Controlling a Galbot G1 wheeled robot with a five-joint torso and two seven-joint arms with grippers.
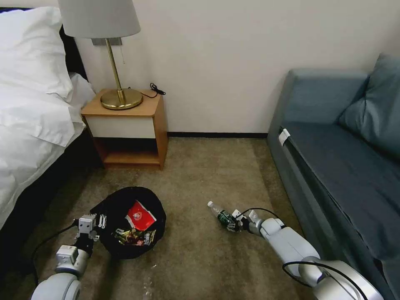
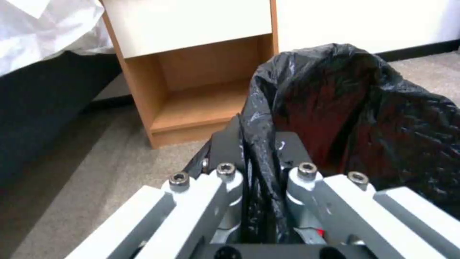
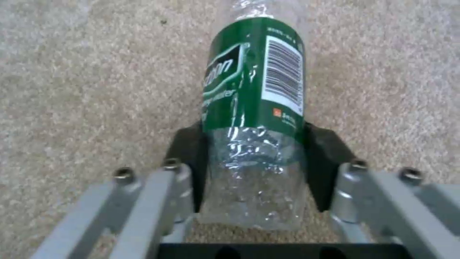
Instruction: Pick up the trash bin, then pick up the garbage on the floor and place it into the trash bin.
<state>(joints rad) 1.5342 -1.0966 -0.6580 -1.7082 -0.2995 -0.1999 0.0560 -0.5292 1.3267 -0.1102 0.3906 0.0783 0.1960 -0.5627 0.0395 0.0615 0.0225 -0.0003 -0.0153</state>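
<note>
The trash bin [image 1: 114, 204], lined with a crinkled black bag [image 2: 364, 108], is at the lower left over the carpet. My left gripper [image 1: 93, 218] [image 2: 256, 140] is shut on its left rim, pinching the bag. Inside lie a red-and-white packet [image 1: 140, 216] and a dark printed snack wrapper [image 1: 136, 238]. A clear bottle with a green label [image 1: 221, 214] [image 3: 254, 79] lies low over the carpet, its white cap pointing away from me. My right gripper [image 1: 233, 224] [image 3: 254, 144] is closing on the bottle's lower body, one black pad [image 3: 189, 147] on each side.
A wooden nightstand [image 1: 129, 129] with a brass lamp [image 1: 121, 98] stands by the back wall. The bed [image 1: 33, 116] runs along the left and a blue sofa [image 1: 341, 166] along the right. Open carpet [image 1: 208, 175] lies between them.
</note>
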